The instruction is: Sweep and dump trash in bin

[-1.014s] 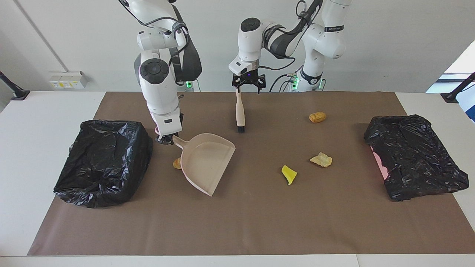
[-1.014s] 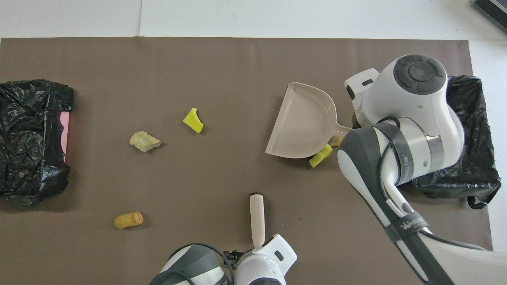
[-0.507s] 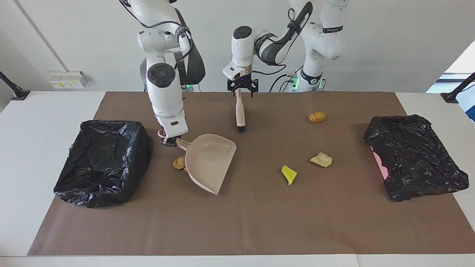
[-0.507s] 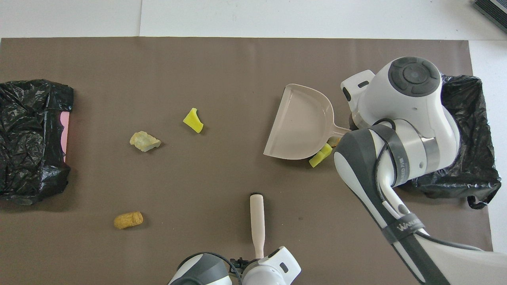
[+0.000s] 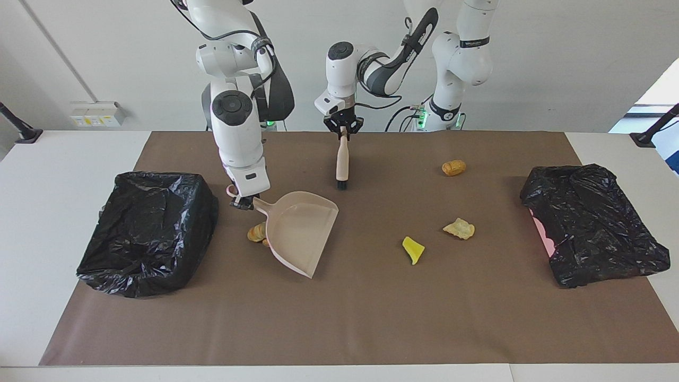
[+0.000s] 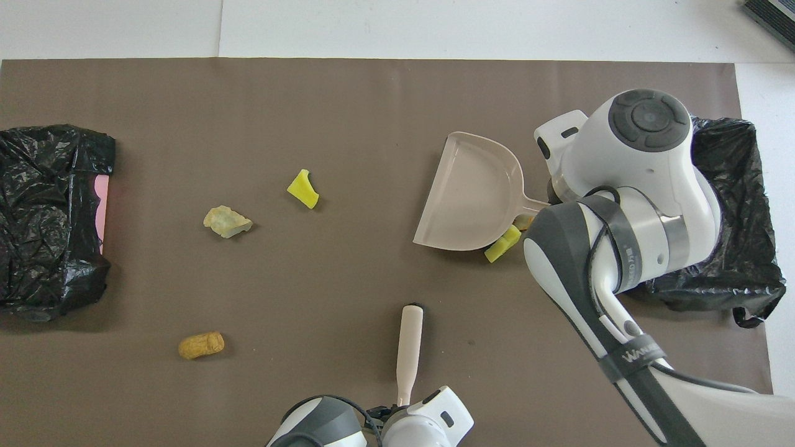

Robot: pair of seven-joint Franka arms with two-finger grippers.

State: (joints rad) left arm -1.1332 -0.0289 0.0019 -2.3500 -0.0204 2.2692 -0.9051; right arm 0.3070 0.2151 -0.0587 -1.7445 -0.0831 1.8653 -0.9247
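My right gripper (image 5: 241,203) is shut on the handle of the pale pink dustpan (image 5: 299,229), whose pan lies low on the brown mat. My left gripper (image 5: 342,129) is shut on the tip of the beige brush handle (image 5: 341,158); the black bristles (image 5: 342,185) touch the mat. A tan-orange chunk (image 5: 257,232) and a yellow-green chunk (image 6: 502,243) of trash lie against the dustpan's side. Toward the left arm's end lie a yellow chunk (image 5: 413,250), a pale chunk (image 5: 459,228) and a tan chunk (image 5: 453,168). The overhead view hides the right gripper under its arm.
A bin lined with a black bag (image 5: 148,231) stands at the right arm's end, beside the dustpan. Another black bag with pink showing (image 5: 594,231) lies at the left arm's end. The brown mat (image 5: 345,318) covers the white table.
My left gripper has shut on the brush handle's tip, and the brush now leans slightly. The right arm shifted the dustpan a little toward the left arm's end.
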